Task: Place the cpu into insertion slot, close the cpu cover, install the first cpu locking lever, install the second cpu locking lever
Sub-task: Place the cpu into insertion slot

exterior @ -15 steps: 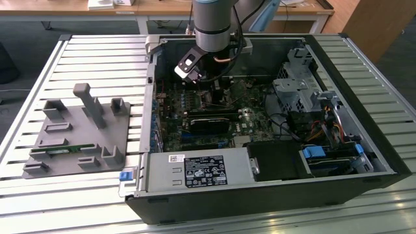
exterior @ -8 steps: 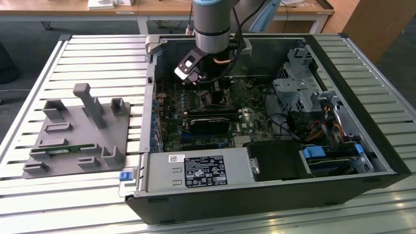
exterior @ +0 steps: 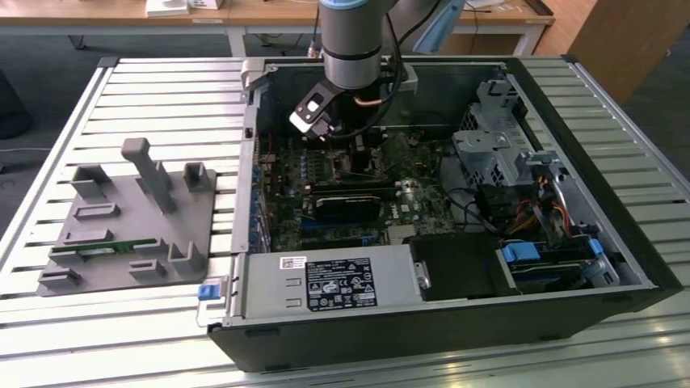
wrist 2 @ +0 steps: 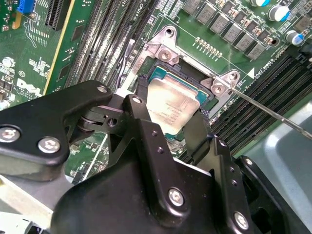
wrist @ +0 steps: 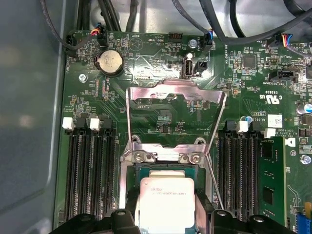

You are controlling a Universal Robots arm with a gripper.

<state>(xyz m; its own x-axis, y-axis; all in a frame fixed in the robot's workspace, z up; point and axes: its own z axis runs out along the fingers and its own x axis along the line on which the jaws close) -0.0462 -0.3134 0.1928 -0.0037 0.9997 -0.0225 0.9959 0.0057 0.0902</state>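
Note:
In both wrist views the cpu (wrist: 165, 195) (wrist 2: 170, 105), silver-topped with a teal rim, lies in or just above the black-framed insertion slot (wrist: 134, 169) (wrist 2: 181, 67). My gripper (wrist: 168, 222) (wrist 2: 168, 116) straddles it, one black finger against each opposite edge, and looks shut on it. The cpu cover (wrist: 165, 90) is swung open and lies back over the board beyond the slot, green board showing through its window. A thin locking lever (wrist 2: 273, 116) (wrist: 214, 183) sticks out loose beside the slot. In the exterior view the gripper (exterior: 342, 158) reaches down into the open computer case.
Black memory slots (wrist: 90, 170) flank the socket on both sides. Cables (wrist: 112, 14) hang at the board's far edge by the case wall (wrist: 29, 122). In the exterior view a grey fixture (exterior: 129, 222) stands at the left, with the power supply (exterior: 329, 283) and drive bay (exterior: 490, 149) inside the case.

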